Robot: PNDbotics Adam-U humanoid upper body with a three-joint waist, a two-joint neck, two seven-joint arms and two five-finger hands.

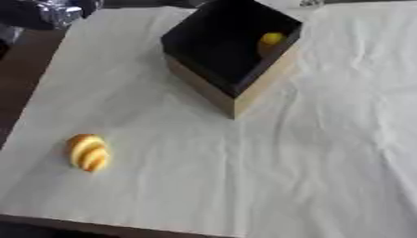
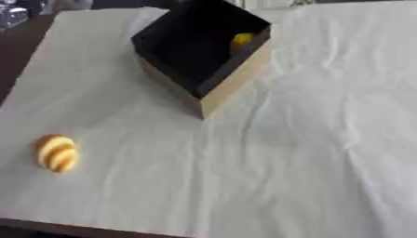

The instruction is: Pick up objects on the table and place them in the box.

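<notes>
A black-lined box (image 1: 232,51) with tan outer walls stands toward the far side of a table draped in a wrinkled white cloth (image 1: 326,153), turned so one corner points at the robot. Inside it, against the far right wall, sits a small yellow-orange object (image 1: 272,39) — apparently something already delivered. The one thing left out on the cloth is a ridged, golden-brown piece, shaped like a small croissant (image 1: 87,152), lying near the front left of the table, well apart from the box. Its long axis runs roughly from far to near, tilted slightly rightward at the near end, with the ridges crossing it. Of the robot, only a dark and silver part of the left arm (image 1: 49,13) shows, at the upper left corner of the left eye view; whether its hand is released or clenched cannot be told from this, and nothing seems to be in it. The right hand shows in neither view. The croissant lies on the left side, down and toward the robot from that arm — so the left hand is likely the nearer one for the pick, closing across the short width before carrying it up and right to the box.
</notes>
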